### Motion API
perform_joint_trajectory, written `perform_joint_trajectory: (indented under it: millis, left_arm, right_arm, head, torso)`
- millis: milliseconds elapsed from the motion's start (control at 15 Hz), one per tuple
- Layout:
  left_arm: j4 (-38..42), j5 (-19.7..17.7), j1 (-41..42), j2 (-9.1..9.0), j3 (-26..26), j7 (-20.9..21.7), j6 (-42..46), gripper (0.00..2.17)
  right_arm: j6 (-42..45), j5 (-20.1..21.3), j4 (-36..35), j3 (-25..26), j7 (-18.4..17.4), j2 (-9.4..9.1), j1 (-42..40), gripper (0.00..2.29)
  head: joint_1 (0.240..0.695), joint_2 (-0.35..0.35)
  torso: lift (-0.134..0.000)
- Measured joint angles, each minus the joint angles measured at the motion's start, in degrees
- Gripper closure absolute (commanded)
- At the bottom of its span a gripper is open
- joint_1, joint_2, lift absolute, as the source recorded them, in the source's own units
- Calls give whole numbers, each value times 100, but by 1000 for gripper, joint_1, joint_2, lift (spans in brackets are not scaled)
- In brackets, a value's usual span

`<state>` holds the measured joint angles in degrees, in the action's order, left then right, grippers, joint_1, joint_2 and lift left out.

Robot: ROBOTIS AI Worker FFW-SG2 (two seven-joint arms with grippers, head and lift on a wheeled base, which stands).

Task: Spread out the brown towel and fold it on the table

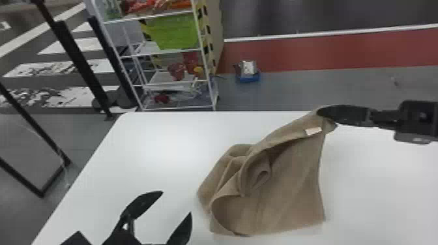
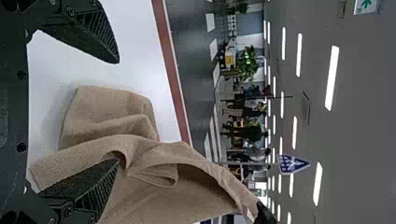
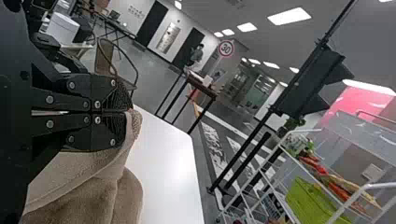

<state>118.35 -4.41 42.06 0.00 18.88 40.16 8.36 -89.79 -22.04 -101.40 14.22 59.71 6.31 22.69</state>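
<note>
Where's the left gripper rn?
Left gripper: near edge of the table in the head view, just left of the brown towel, fingers apart.

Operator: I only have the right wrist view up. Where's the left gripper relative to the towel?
Observer: In the head view, the left gripper is to the left of the brown towel, over the table's near side.
Operator: Has it got any cloth?
Observer: No, its jaws stand wide apart with nothing gripped.
Operator: Any label near the corner I'm holding?
Observer: Yes, a small white label lies along the towel's edge, close to the right gripper.
</note>
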Motion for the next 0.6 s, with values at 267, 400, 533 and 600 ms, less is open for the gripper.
perform_joint_trajectory:
  millis: [267,400,533,600]
  left_arm:
    - [3,9,-3,0,-1,44,-4,144]
    - [-3,10,-4,0,-8,51,8,144]
    - [-10,0,-5,0,8,46,21,144]
    - [-26,-4,-10,0,14,45,27,144]
  right_arm:
    - [0,-191,204,359,23,179,88,1177]
    - [0,-463,442,483,181,244,79,1177]
    - [0,-707,665,529,583,435,76,1177]
    - [0,-745,689,496,924,547,59,1177]
  head:
    - [695,147]
    - [695,141]
    - [695,132]
    - [695,128]
  torso:
    - [-124]
    - [-124]
    - [-124]
    - [-124]
